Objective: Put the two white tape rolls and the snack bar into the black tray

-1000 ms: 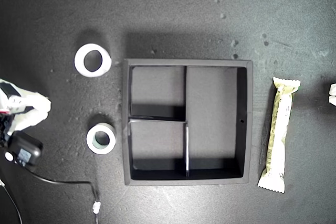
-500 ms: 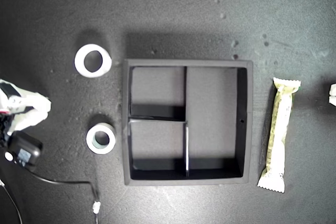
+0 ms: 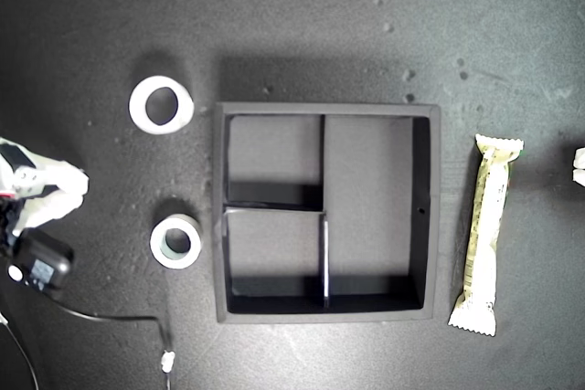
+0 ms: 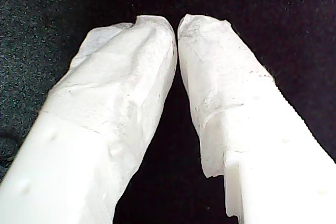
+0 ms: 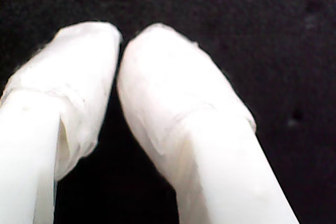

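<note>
In the exterior view the black tray (image 3: 219, 162) sits mid-mat with all its compartments bare. One white tape roll (image 3: 137, 105) lies beyond the tray's left wall toward the top, and a second tape roll (image 3: 158, 244) with a greyish-green core lies lower on the same side. The snack bar (image 3: 485, 230) lies lengthwise off the tray's right wall. My first gripper (image 4: 176, 24) is shut, its taped tips almost touching over bare black mat. My second gripper (image 5: 121, 38) is shut on nothing as well. A white taped gripper (image 3: 41, 194) shows at the exterior view's left edge; which arm it is cannot be told.
A small black module (image 3: 38, 264) with a thin cable (image 3: 119, 319) lies at the exterior view's lower left, near the second roll. A sliver of white arm (image 3: 579, 163) shows at that view's right edge, beside the snack bar's upper end.
</note>
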Tool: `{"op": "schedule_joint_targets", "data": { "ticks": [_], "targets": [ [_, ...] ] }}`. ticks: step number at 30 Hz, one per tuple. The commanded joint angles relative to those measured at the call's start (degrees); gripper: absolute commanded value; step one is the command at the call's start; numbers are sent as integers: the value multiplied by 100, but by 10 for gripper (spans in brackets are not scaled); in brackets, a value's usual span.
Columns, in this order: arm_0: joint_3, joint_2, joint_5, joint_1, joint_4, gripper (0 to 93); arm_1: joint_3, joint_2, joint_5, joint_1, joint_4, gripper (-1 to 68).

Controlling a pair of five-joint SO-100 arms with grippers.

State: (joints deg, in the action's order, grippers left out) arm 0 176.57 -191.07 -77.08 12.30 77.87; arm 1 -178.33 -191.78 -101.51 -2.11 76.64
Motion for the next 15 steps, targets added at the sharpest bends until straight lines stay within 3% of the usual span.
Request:
{"op": "schedule_joint_targets", "data": {
  "ticks": [1, 15],
  "targets": [
    [325, -281, -18, -62, 211, 6, -70, -9, 923, 0, 18, 7],
    [325, -281, -18, -62, 211, 6, -70, -9, 888, 62, 18, 8]
  ]
}}
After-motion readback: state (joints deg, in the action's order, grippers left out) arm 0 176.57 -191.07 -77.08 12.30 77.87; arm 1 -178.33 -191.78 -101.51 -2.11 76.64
